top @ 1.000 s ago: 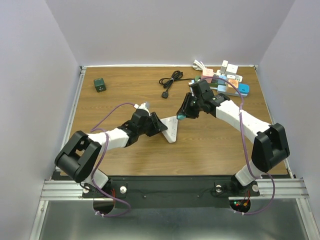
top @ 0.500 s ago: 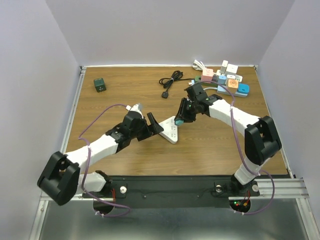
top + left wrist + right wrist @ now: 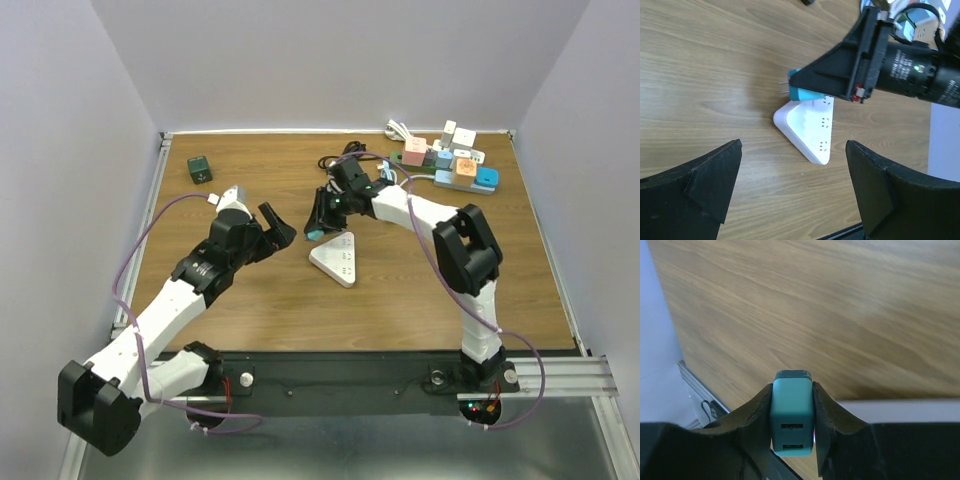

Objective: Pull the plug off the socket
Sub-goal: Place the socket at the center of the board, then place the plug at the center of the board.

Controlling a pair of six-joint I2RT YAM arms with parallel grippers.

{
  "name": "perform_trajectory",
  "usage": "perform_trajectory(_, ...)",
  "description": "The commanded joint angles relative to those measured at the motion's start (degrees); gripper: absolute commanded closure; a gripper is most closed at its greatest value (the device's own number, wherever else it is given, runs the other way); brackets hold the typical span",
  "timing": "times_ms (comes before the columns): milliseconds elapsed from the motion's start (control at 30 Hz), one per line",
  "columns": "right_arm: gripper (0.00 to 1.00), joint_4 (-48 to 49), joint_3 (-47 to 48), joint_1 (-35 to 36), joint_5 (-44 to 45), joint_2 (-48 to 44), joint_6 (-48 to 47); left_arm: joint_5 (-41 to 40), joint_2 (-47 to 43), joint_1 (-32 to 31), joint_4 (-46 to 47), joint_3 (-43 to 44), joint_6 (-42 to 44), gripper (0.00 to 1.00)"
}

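**Mid-table: plug out of the socket, pinched in my R jaws**

Left of centre on the table, my L gripper hovers w/ jaws spread wide and nothing btwn them. From the L wrist cam its fingers frame the view on the near side, well apart from both plug and socket.

Next along is the plug, a small teal block approx. mid-table, a bit nearer the far edge than the near one. Its prongs show bare, pointing toward the left edge, so I judge it's free of the socket. It's prob. light, rigid plastic w/ smooth sides, so it could slip or twist if squeezed off-centre. The prongs look stiff but aren't the place to grab. Best hold is the two flat sides of the body, which is where I have it.

My R gripper is pinching it. The R wrist cam shows one finger pressed on each flat side, the face w/ two ports toward the cam. The plug is centred btwn the jaws and pokes a little past the tips.

Just right of that and nearer me, the socket, a white triangular strip, lies flat on the wood. The plug sits above its far corner, not in any outlet as far as I can tell. The strip looks light too, so it prob. slides or lifts if tugged w/o being held down.
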Motion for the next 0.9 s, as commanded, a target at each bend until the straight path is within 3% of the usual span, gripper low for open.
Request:
perform_trajectory(0, 1.00, 2.70, 8.93, 2.46, -3.82, 5.75, -0.46, -0.78, -2.66, 2.35, -2.96, 0.75, 1.16, 0.04)
perform_trajectory(100, 0.99, 2.26, 12.89, 2.99, -4.53, 10.25, -0.19, 0.02, -3.19, 3.59, -3.14, -0.84, 0.99, 0.04)
perform_trajectory(200, 0.82, 1.91, 17.12, 4.13, -4.88, 14.30, -0.10, 0.90, -4.16, 4.82, -2.70, -3.04, 0.99, 0.04)
perform_trajectory(233, 0.69, 1.91, 18.08, 4.31, -5.40, 15.96, 0.07, 1.16, -4.33, 5.17, -2.35, -4.00, 1.08, 0.04)
perform_trajectory(533, 0.19, 0.07, 26.44, 4.84, -4.27, 20.81, 1.39, 1.87, -1.88, 7.11, -0.86, -6.38, 2.48, 0.04)
perform_trajectory(667, 0.07, -2.12, 24.78, 4.75, 1.95, 18.00, 1.04, 1.52, -0.38, 7.19, -0.16, -6.47, 3.45, 0.04)
perform_trajectory(867, 0.00, -10.22, 22.32, 3.96, 20.23, 8.34, 0.34, 0.38, 4.71, 7.19, 1.60, -4.37, 6.26, 0.04)
